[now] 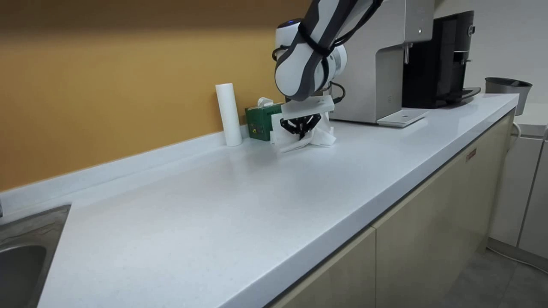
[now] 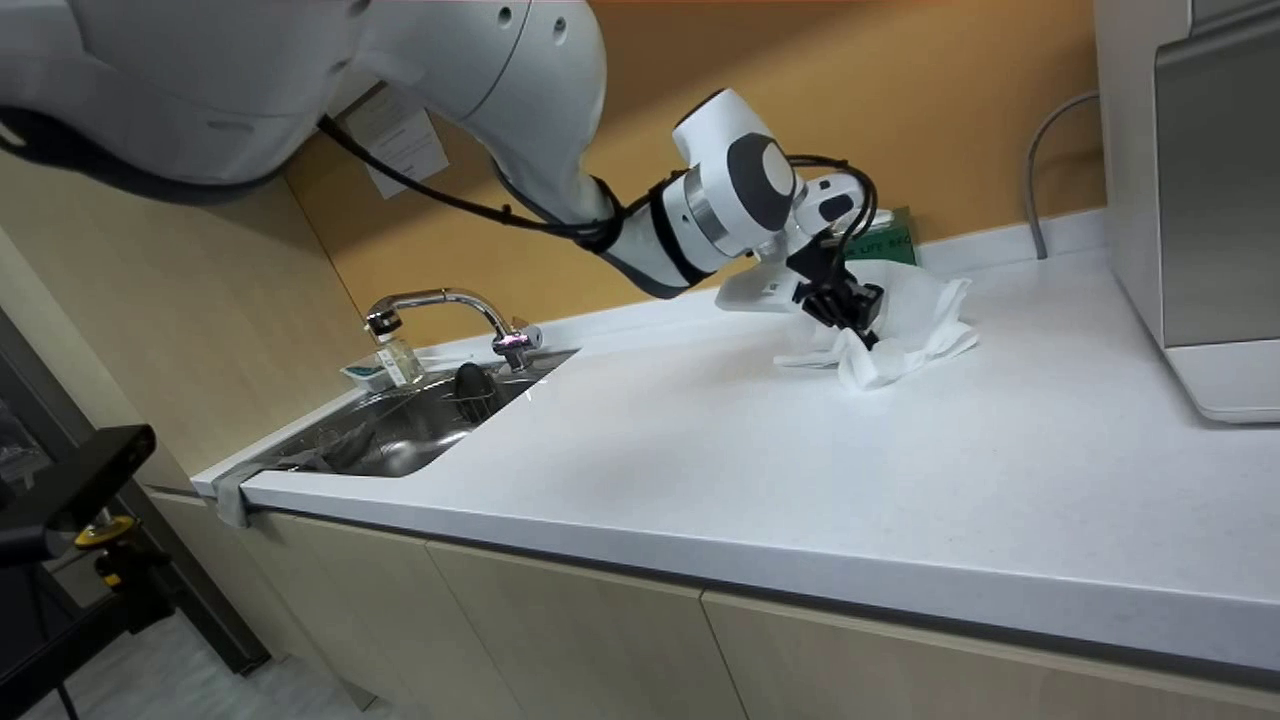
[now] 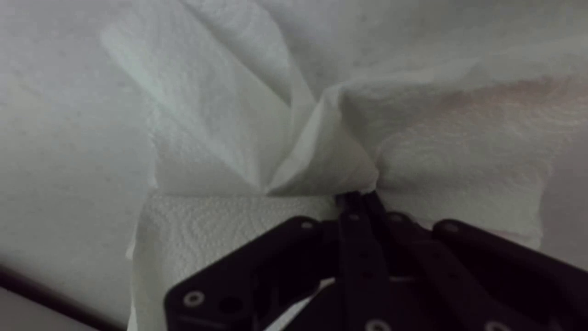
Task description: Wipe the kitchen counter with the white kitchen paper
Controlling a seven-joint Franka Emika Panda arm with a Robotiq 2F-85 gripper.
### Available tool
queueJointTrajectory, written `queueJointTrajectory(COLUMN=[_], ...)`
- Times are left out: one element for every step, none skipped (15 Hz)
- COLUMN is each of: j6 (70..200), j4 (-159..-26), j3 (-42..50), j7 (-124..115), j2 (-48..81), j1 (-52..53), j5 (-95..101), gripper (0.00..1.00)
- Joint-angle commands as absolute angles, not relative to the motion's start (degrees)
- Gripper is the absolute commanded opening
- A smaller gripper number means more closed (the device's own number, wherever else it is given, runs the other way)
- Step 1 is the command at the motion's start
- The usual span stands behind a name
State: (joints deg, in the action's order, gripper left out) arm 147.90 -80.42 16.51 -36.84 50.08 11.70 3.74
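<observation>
A black pincer (image 3: 360, 196) is pinching crumpled kitchen paper (image 2: 915, 322) on the bench (image 2: 700, 430). A green tissue box (image 1: 259, 123) is sitting nearby.

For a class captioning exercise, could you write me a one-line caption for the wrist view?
The end effector pinches creased white kitchen paper on the kitchen counter.

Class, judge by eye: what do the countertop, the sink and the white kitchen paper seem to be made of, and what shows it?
Countertop: smooth, glossy white, perhaps engineered stone or laminate; soft reflections show the gloss. Sink: likely stainless steel, grey and fairly shiny, by its bright highlights. White kitchen paper: matte, seemingly soft paper, by its embossed texture and creases.
</observation>
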Motion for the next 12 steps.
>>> queueJointTrajectory(j6=[146.4,145.9,145.5,145.5,145.2,145.2,145.0,144.5,144.1,142.9,141.9,140.7], j4=[-82.5,-84.3,-85.9,-87.4,-89.6,-91.6,-94.2,-96.7,-99.2,-101.9,-104.3,-107.0], j3=[18.3,18.6,18.9,19.5,19.9,20.3,21.0,21.1,21.4,20.9,20.0,19.0], j7=[-40.5,-40.6,-40.5,-40.8,-40.7,-40.5,-40.4,-39.7,-39.3,-37.8,-36.3,-34.4], j2=[50.9,49.5,48.2,47.2,45.5,44.2,42.5,40.8,39.2,37.2,35.3,33.3], j1=[11.2,11.0,10.8,10.8,10.7,10.5,10.5,10.2,10.1,9.3,8.4,7.6], j5=[4.3,4.2,4.3,4.6,4.9,5.1,5.5,5.7,6.3,6.6,6.5,6.6], gripper=[0.01,0.01,0.01,0.01,0.01,0.01,0.01,0.01,0.01,0.01,0.01,0.01])
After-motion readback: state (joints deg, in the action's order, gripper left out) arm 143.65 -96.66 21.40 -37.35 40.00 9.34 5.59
